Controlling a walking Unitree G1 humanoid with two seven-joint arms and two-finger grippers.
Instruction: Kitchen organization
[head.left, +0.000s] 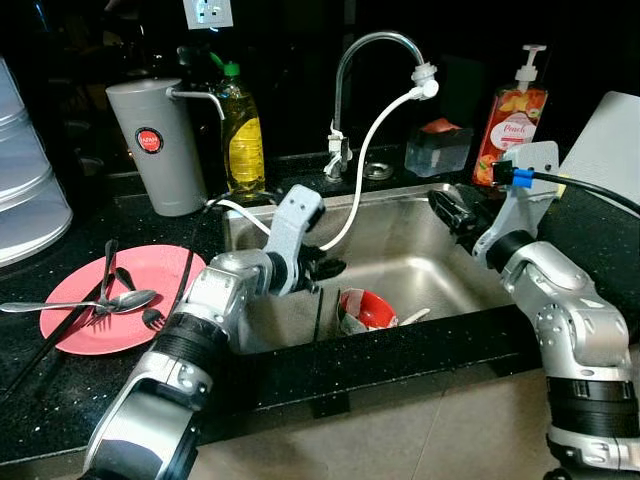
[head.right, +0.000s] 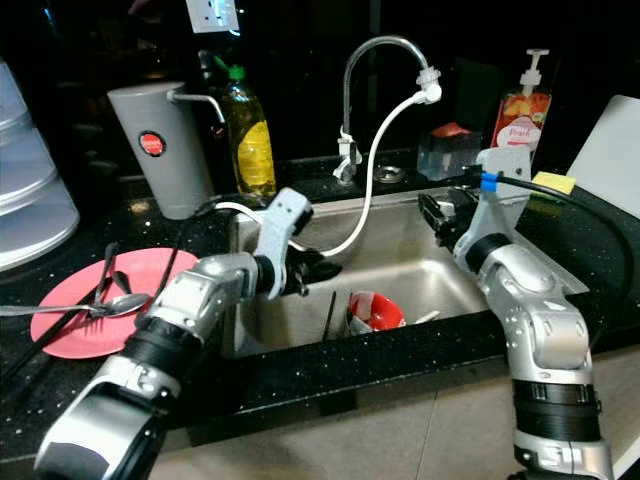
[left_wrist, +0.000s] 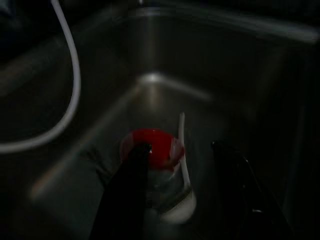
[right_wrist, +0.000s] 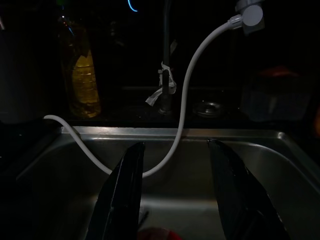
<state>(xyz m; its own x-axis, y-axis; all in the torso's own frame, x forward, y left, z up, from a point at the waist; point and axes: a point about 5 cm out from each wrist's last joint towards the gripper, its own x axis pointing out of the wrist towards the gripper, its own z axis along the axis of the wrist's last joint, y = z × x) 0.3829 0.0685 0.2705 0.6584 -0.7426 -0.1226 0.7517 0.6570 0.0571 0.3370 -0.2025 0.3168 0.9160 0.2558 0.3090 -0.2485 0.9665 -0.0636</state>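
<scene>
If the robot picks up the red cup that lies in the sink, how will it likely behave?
The red cup looks small and probably light. It seems tilted with a white spoon beside it, so the spoon may shift when the cup is lifted. Its rounded wall may slip between the open left gripper fingers.

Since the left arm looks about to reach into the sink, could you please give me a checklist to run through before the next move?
1. Left gripper open: ok, fingers spread with nothing between them.
2. Left gripper lined up with the red bowl: not ok, it sits partly behind the left finger in the left wrist view.
3. White spoon beside the bowl may interfere: not ok.
4. White hose clear of the left gripper: cannot tell, it hangs close by.
5. Right gripper clear: ok, open over the sink.
6. Room on the red plate: not ok, cutlery lies across it.
</scene>
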